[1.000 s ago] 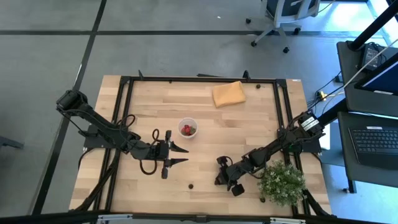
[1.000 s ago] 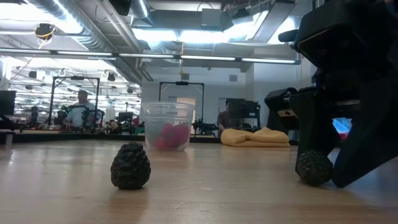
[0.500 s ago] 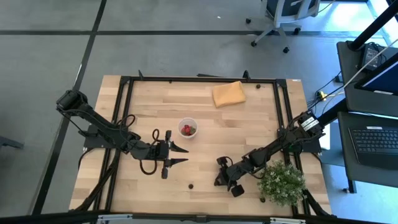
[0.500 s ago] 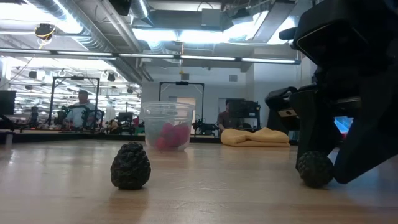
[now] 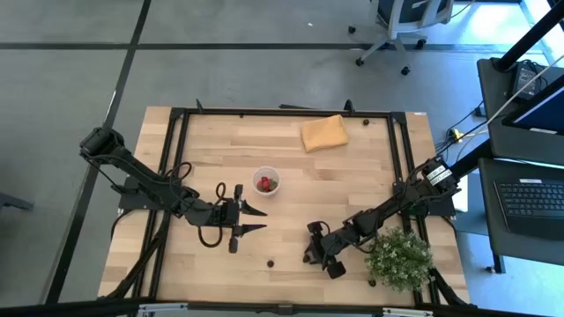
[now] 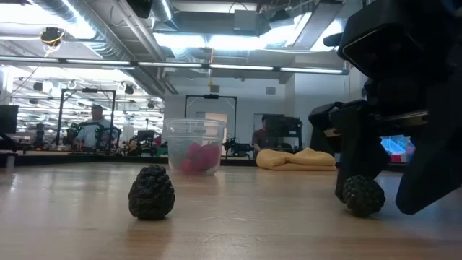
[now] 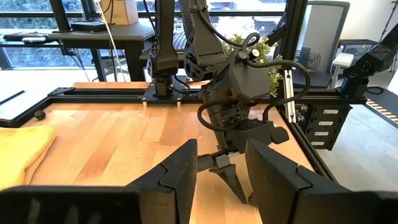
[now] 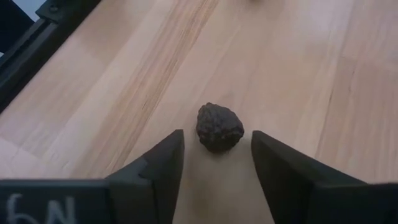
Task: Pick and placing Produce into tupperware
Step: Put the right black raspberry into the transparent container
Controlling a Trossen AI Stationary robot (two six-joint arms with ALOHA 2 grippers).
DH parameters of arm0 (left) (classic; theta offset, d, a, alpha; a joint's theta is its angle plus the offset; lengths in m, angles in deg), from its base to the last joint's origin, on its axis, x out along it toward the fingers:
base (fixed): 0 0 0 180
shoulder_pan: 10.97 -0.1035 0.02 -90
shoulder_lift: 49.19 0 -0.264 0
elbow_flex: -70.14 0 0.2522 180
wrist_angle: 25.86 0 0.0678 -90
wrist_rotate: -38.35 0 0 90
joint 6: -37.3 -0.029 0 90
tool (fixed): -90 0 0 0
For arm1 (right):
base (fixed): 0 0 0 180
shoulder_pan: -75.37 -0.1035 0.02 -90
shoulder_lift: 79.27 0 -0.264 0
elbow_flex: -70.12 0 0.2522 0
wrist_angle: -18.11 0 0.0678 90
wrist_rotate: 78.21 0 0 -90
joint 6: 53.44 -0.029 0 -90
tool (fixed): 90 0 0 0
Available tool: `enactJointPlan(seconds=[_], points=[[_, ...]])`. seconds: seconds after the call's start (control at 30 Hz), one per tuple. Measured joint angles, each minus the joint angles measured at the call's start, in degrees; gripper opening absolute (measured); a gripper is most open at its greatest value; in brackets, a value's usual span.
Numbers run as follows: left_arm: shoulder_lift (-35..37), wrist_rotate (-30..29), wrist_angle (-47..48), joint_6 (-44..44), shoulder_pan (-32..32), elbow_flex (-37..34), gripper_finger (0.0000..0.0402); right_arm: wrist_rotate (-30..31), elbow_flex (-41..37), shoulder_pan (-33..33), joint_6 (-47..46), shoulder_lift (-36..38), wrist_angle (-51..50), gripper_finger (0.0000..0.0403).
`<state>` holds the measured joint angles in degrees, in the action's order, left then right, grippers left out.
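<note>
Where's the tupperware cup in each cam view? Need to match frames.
High view: tupperware cup near table centre, red pieces inside.
Low view: cup left of centre, behind the near dark berry.
Left wrist view: not in it.
Right wrist view: not in it.
Shared landmark: the yellow cloth, also in the low view and the left wrist view.

My right gripper is down low at the bench, fingers spread (wrist angled toward the left arm). My left gripper hovers nearby, fingers parted too.
</note>
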<state>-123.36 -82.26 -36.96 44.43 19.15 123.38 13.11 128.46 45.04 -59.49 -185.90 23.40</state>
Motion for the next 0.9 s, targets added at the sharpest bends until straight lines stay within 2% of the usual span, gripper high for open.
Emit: enactJointPlan(seconds=[0.2,0.9], points=[[0.0,0.0,0.02,0.01,0.0,0.0,0.013,0.06,0.0,0.02,1.46,0.0,0.22,0.0217],[-0.02,-0.01,0.04,-0.21,-0.02,0.0,0.013,0.09,0.0,0.04,2.18,-1.71,4.87,0.0218]])
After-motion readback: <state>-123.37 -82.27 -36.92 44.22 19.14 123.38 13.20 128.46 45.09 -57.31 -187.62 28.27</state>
